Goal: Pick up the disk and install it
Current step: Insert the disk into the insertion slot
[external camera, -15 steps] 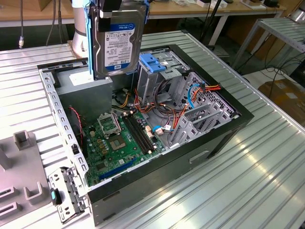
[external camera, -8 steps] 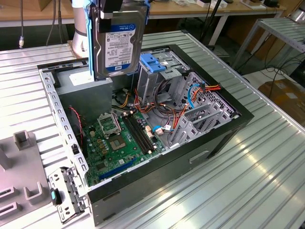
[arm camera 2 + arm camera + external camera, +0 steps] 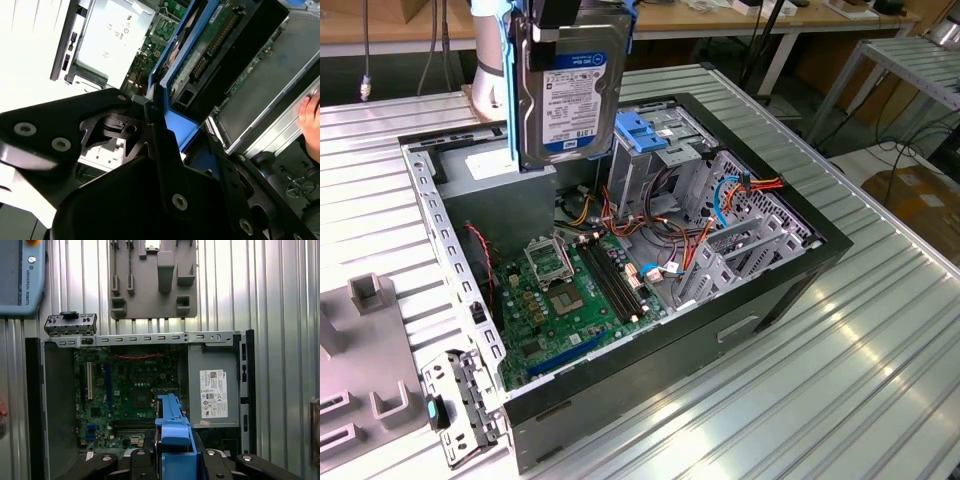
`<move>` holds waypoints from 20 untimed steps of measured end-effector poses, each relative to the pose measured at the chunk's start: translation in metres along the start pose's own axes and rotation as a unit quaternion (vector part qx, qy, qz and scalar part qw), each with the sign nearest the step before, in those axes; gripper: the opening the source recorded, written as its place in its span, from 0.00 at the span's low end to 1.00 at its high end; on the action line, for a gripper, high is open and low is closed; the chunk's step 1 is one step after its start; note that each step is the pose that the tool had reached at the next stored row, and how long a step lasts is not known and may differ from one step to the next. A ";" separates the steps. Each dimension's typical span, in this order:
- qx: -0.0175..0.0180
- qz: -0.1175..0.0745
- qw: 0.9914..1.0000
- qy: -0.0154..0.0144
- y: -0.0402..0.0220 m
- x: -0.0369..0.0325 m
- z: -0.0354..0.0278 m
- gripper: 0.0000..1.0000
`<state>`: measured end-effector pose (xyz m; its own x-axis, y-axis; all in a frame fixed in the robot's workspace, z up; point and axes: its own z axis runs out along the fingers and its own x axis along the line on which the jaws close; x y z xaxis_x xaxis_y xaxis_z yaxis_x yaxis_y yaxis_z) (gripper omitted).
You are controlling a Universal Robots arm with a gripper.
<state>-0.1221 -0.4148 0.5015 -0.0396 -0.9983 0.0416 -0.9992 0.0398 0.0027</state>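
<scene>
Gripper (image 3: 172,460) clamps the disk (image 3: 575,90) by its blue rails; it hangs upright, long axis vertical, barcode label facing the exterior view, above the open computer case (image 3: 650,375).

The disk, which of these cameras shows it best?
The exterior view: the disk hangs upright above the open computer case, its labelled face fully toward the camera. In the second wrist view the disk shows its circuit-board side at a slant; in the first wrist view the disk appears edge-on, blue rail foremost.
</scene>
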 end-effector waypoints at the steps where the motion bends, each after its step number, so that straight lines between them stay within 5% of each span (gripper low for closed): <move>1: 0.000 0.000 1.000 0.000 0.0000 0.0005 0.0001 0.37; 20: 0.000 0.000 1.000 0.004 -0.0004 0.0098 0.0004 0.37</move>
<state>-0.1220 -0.4246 0.5015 -0.0395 -0.9980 0.0491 -0.9992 0.0397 0.0024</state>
